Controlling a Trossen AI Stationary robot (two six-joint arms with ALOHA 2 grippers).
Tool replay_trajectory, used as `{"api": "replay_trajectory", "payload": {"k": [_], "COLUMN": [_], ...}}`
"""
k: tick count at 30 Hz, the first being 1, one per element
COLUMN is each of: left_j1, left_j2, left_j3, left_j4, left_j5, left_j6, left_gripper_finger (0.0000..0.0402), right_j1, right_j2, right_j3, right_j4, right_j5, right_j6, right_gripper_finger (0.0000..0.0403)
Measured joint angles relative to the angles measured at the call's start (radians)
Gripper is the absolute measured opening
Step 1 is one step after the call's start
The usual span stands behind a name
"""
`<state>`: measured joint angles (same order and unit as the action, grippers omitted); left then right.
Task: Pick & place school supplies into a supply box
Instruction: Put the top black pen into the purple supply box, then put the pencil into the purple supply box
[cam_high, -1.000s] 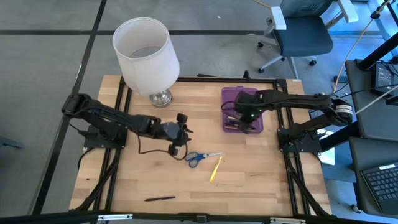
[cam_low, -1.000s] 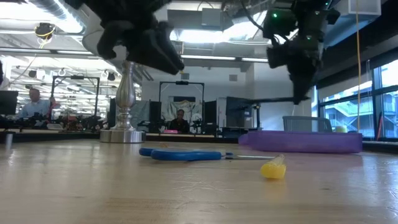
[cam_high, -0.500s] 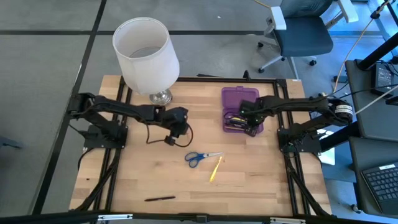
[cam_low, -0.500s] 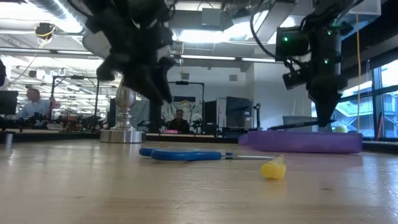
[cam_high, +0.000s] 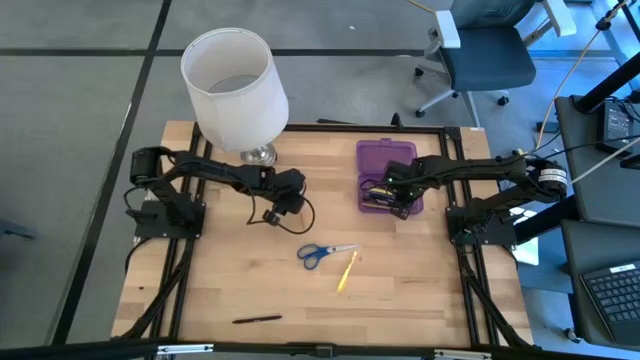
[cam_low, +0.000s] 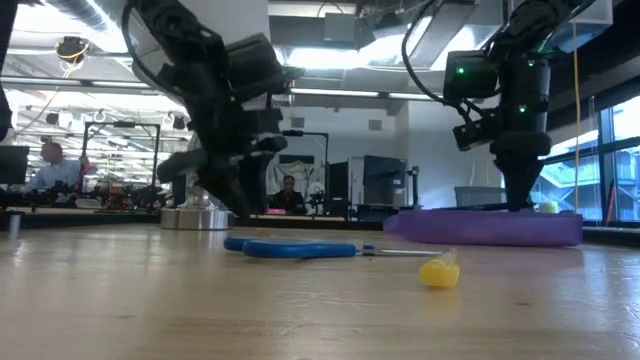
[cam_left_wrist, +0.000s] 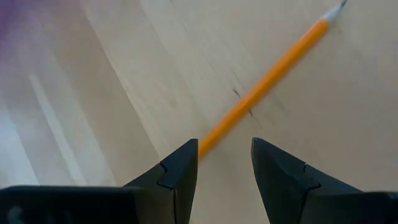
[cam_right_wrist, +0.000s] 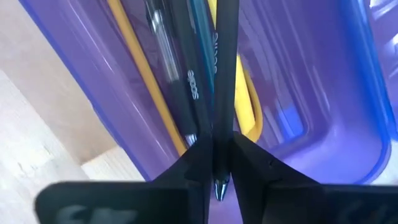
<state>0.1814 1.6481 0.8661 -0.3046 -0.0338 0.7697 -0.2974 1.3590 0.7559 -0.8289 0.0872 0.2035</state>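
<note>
from above i see a light wooden table (cam_high: 400, 290) on a grey floor, with a white lampshade (cam_high: 234, 87) at its far edge. my left gripper (cam_high: 283, 195) hangs over the bare wood near the lamp's base, and my right gripper (cam_high: 403, 188) sits over the purple supply box (cam_high: 388, 176). the blue-handled scissors (cam_high: 325, 252) and a thick yellow pen (cam_high: 347, 270) lie together mid-table, well apart from the box, and a black pen (cam_high: 257, 319) lies alone near the front edge. in the low view, the scissors (cam_low: 300, 247) and the yellow pen's end (cam_low: 440, 270) are flat on the wood, with the box (cam_low: 490, 227) behind them and people seated in the room beyond. in my left wrist view the fingers (cam_left_wrist: 177, 174) stand apart, released, with an orange pencil (cam_left_wrist: 267, 81) lying on the table between and beyond them. in my right wrist view the jaws are clenched on a thin black pen (cam_right_wrist: 224, 81), held inside the box (cam_right_wrist: 336, 112) above other pens and yellow pencils lying in it.
</note>
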Motion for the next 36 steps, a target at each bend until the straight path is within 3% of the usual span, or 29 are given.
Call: {"api": "replay_trajectory", "payload": {"k": [8,19,23,27,36], "left_j1": [0.017,0.017,0.026,0.044,0.046], "left_j2": [0.077,0.07,0.09,0.122,0.15], "left_j3": [0.004,0.001,0.017,0.044,0.076], "left_j4": [0.029,0.065,0.062,0.046,-0.056], "left_j5": [0.005,-0.01,0.011,0.077,0.089], "left_j6": [0.1,0.183,0.123,0.1,0.028], "left_gripper_finger": [0.0143,0.0143,0.0141,0.0122,0.0046], "right_j1": [0.0,0.0,0.0,0.0,0.0], "right_j2": [0.0,0.0,0.0,0.0,0.0], "right_j3": [0.0,0.0,0.0,0.0,0.0], "right_j4": [0.047,0.044,0.047,0.055,0.055], "right_j5": [0.0,-0.001,-0.001,-0.001,-0.001], "right_j6": [-0.002,0.002,0.004,0.005,0.005], "right_gripper_finger": [0.0073,0.0105,0.0104,0.0106,0.0105]}}
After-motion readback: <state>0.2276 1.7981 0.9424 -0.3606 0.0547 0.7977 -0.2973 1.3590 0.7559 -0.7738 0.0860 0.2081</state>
